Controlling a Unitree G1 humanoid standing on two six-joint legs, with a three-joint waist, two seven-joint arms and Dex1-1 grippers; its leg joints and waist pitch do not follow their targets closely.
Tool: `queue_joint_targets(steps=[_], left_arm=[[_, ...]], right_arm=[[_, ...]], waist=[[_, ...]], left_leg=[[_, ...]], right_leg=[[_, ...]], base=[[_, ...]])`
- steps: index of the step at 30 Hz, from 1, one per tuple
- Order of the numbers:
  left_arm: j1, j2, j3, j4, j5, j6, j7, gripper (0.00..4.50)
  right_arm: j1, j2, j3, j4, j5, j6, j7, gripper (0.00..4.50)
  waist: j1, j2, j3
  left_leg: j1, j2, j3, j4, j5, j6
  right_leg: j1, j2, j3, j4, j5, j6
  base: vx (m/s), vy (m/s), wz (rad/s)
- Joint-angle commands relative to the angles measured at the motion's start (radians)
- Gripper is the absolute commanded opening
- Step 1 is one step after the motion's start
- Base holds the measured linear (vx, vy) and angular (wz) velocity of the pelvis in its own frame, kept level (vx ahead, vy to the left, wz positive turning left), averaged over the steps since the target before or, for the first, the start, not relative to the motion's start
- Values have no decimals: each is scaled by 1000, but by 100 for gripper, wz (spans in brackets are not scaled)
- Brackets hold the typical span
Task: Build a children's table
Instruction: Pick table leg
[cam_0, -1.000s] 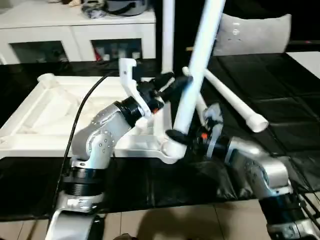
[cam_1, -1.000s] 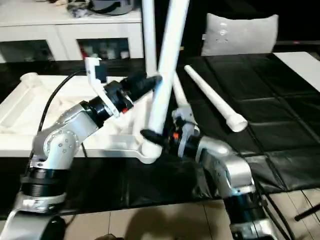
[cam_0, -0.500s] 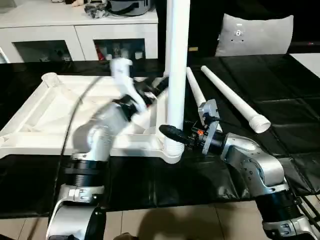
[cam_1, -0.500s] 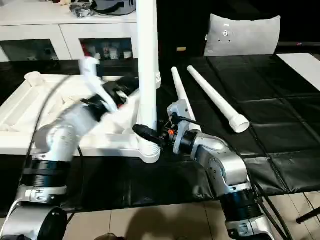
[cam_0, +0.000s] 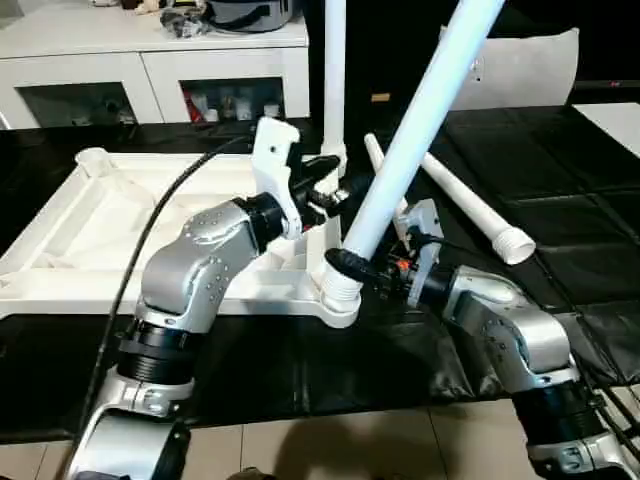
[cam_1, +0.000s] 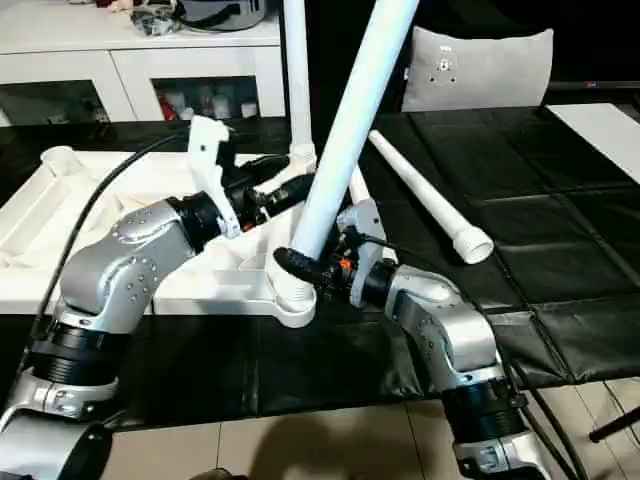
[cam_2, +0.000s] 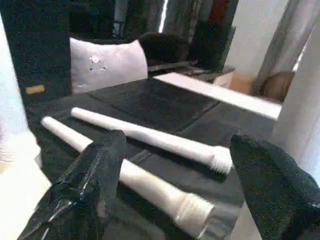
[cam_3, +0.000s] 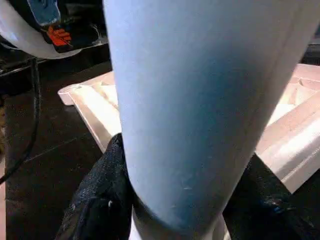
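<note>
At the top's (cam_0: 110, 215) near corner, my right end effector (cam_0: 350, 268) clamps a tilted leg (cam_0: 410, 135); my left end effector (cam_0: 330, 180) hangs spread beside it.

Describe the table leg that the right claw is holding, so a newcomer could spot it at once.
Start at the upturned white tabletop on the black-covered surface, then go to its near corner beside the right claw. The leg rises from that corner socket, gripped near its base. Unlike the upright leg at the far corner and the two loose legs lying flat, it leans steeply.

Tabletop (cam_0: 60, 240) left; two loose legs (cam_0: 470, 205) right.
</note>
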Motion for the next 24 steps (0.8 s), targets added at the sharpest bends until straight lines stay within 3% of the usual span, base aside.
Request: queue_joint_targets(steps=[1, 6, 13, 15, 16, 17, 18, 21, 23, 24], left_arm=[[6, 5, -46, -16, 24, -7, -36, 370], [-4, 32, -15, 9, 31, -46, -46, 370], [-6, 200, -57, 168, 163, -117, -144, 370], [1, 228, -73, 185, 177, -135, -182, 370], [12, 292, -130, 232, 232, -193, -258, 370], [12, 292, -130, 232, 232, -193, -258, 370], [17, 318, -155, 252, 254, -226, -297, 370], [25, 370, -196, 296, 267, -286, -435, 370], [19, 386, -212, 335, 268, -321, -514, 342], [6, 397, -232, 383, 280, -370, -583, 342]], right_arm=[[-17, 7, -8, 2, -14, -10, -15, 189], [-15, 21, -34, 9, -10, 14, -64, 189], [2, 62, -107, -13, 2, 33, -190, 189], [6, 64, -111, -11, -9, 51, -216, 189], [14, 74, -130, -1, -16, 72, -266, 189], [14, 74, -130, -1, -16, 72, -266, 189], [17, 79, -140, 3, -18, 73, -285, 189], [26, 85, -158, -2, -22, 78, -314, 189], [32, 78, -150, -10, -25, 85, -301, 189], [42, 66, -125, -14, -50, 45, -281, 189]], waist=[[-6, 1, -69], [-7, 0, -70], [-10, 7, -71], [-13, 11, -72], [-13, 18, -72], [-13, 17, -72], [-16, 15, -73], [-14, 20, -75], [-11, 20, -75], [-11, 19, -74]], left_leg=[[31, 41, -24, -82, -348, -29], [32, 41, -23, -83, -355, -34], [34, 37, -26, -87, -355, -47], [37, 40, -27, -89, -358, -60], [39, 41, -28, -91, -364, -64], [40, 40, -27, -91, -371, -63], [35, 39, -26, -92, -367, -68], [37, 39, -23, -93, -352, -71], [39, 39, -22, -93, -344, -70], [38, 40, -21, -93, -349, -71]], right_leg=[[32, -63, 32, -92, -418, -136], [30, -62, 32, -89, -395, -150], [28, -62, 34, -89, -400, -131], [26, -62, 34, -84, -375, -144], [25, -62, 35, -85, -354, -152], [22, -63, 36, -85, -356, -152], [29, -63, 36, -78, -334, -162], [28, -66, 39, -77, -308, -172], [29, -67, 40, -76, -285, -187], [30, -67, 40, -74, -285, -191]], base=[[0, 0, 0], [0, 0, 0], [0, 0, 0], [0, 0, 0], [0, 0, 0], [0, 0, 0], [0, 0, 0], [0, 0, 0], [0, 0, 0], [0, 0, 0]])
